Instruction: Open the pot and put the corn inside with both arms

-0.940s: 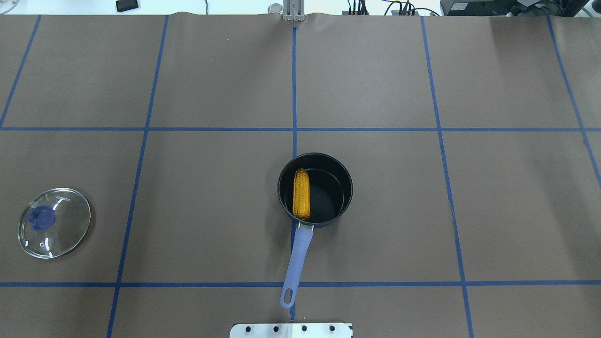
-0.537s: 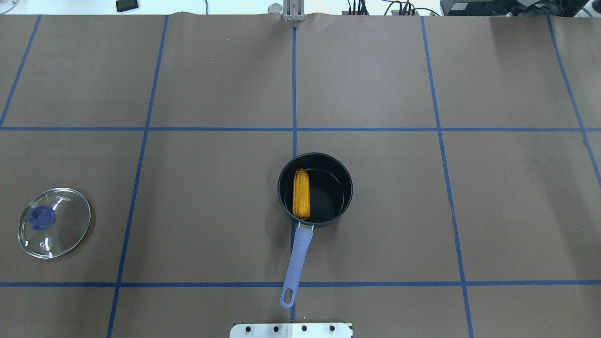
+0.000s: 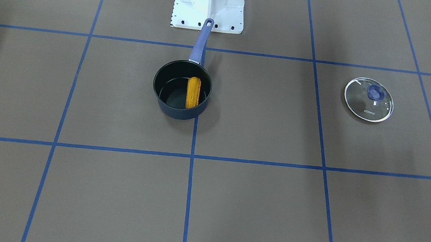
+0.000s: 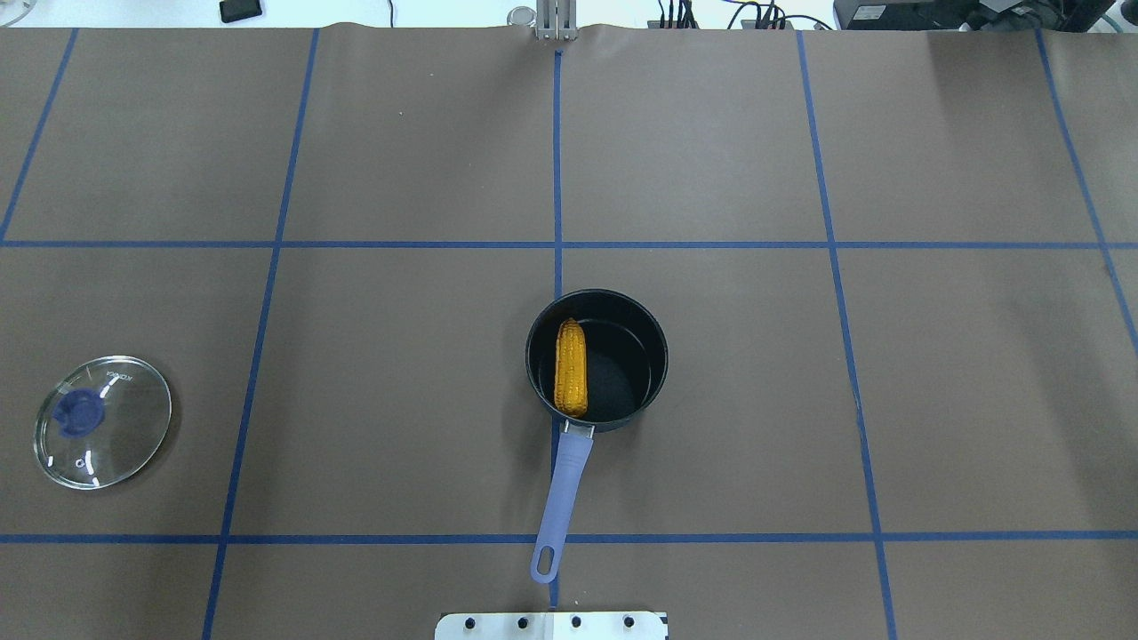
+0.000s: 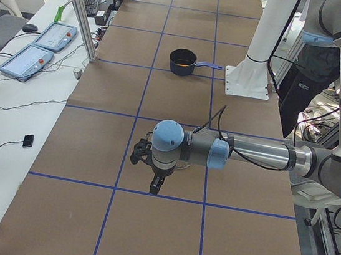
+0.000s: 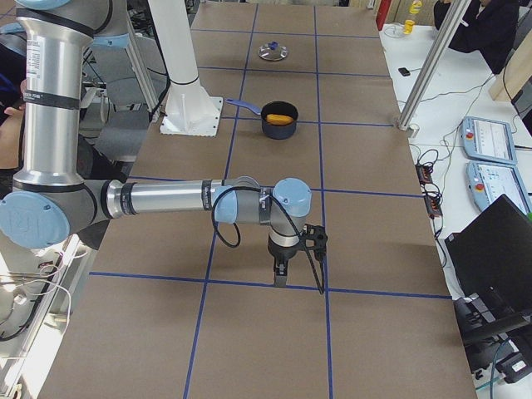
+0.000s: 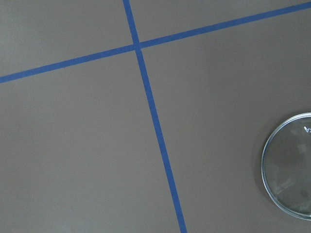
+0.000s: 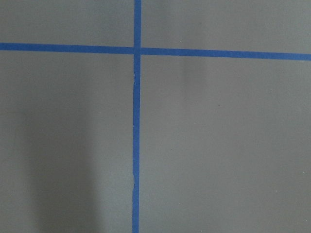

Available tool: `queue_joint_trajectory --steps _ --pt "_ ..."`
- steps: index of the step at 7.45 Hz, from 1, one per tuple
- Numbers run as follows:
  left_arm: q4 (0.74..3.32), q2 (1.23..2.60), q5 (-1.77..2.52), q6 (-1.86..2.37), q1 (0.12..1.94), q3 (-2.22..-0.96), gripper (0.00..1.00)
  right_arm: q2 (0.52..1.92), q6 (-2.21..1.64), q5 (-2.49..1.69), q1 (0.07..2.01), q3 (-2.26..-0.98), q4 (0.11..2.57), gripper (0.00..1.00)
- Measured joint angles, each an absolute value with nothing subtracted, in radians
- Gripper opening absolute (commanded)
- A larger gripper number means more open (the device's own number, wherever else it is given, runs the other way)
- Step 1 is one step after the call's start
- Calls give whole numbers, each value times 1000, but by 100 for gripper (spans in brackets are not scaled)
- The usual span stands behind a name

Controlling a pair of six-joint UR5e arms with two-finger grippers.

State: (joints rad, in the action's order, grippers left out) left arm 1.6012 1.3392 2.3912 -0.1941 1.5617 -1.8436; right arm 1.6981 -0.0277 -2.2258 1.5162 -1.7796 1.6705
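Nearest the right-end camera, the right arm (image 6: 166, 199) stretches low and level over the brown mat (image 4: 400, 400), its right gripper (image 6: 280, 270) pointing down above a blue tape line (image 6: 249, 283); how far its jaws are parted cannot be told, and nothing is seen in them. At the opposite end of the table the left arm (image 5: 255, 154) lies out the same way, the left gripper (image 5: 155, 185) hanging tip-down over the mat, its jaws likewise unreadable and apparently empty. Both wrist cameras look straight down on crossings of tape, and the left one catches the rim of the glass lid (image 7: 291, 170) at its right edge. Farther in, at mid-table, the white pedestal base (image 3: 209, 1) stands with the lilac handle (image 4: 560, 498) of the saucepan reaching toward it. The pot (image 4: 653, 347), dark blue outside and black within, sits uncovered on the centre tape line. The corn (image 4: 571, 369) lies inside it on the bottom, against the wall on the robot's left, its length roughly in line with the handle and its tapered end away from the robot. Well apart on the robot's left, the lid (image 3: 381, 110) rests flat on the mat with its blue knob (image 3: 376, 92) up; white lettering near the rim appears to read "KONKA". Beyond the table's far edge are cables (image 4: 756, 16) and a small black device (image 4: 240, 10).
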Motion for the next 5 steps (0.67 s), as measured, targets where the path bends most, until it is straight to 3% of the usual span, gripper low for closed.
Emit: queue_joint_trajectory --steps 5 --pt "1601 1343 2418 6 1504 -1951 98 1697 -25 -2228 1516 -1777 1670 100"
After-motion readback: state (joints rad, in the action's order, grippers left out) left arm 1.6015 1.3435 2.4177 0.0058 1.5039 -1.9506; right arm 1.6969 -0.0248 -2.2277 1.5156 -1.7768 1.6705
